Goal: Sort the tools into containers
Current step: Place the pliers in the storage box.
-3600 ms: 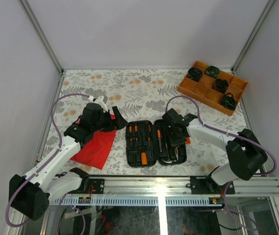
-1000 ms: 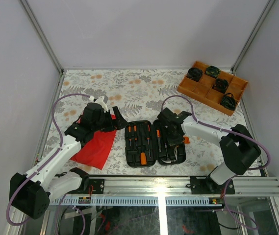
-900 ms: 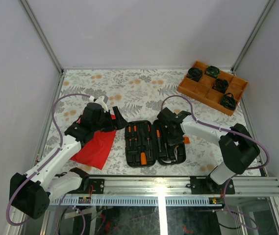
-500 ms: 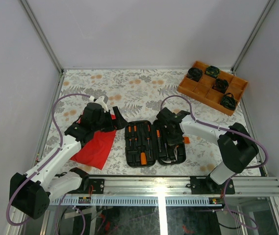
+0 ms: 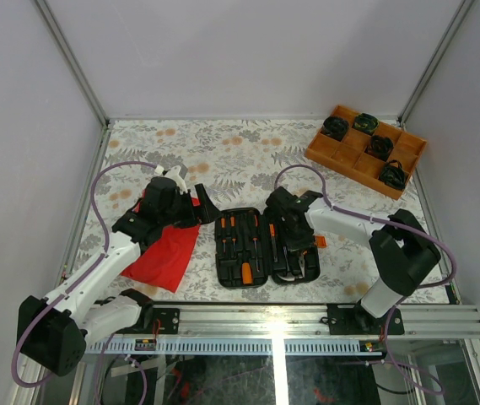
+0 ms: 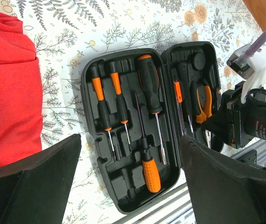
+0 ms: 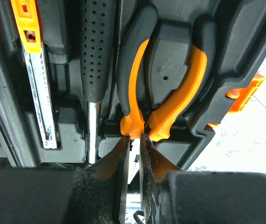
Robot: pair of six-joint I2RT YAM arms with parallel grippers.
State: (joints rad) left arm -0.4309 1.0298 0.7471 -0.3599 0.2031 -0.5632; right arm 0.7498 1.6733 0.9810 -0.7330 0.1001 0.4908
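Left to right: red cloth point(image 5: 165, 253); left gripper point(image 5: 202, 207), jaws spread wide and empty, between cloth and case; open tool case point(image 6: 123, 191) with screwdrivers point(image 6: 147, 93) seated in its left half; pliers point(image 7: 191, 79) lying in the right half, head pinched by the clenched right gripper point(image 7: 133, 144).

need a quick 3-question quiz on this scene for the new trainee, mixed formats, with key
1. True or false: the tool case is latched shut.
2. Fill in: the left gripper hangs with jaws wide, next to a ___ cloth.
3. Which one is pinching the head of the orange-handled pliers as they lie in the case?
A) left gripper
B) right gripper
C) neither

Key: 1 false, it lies open. 2 red. 3 B.
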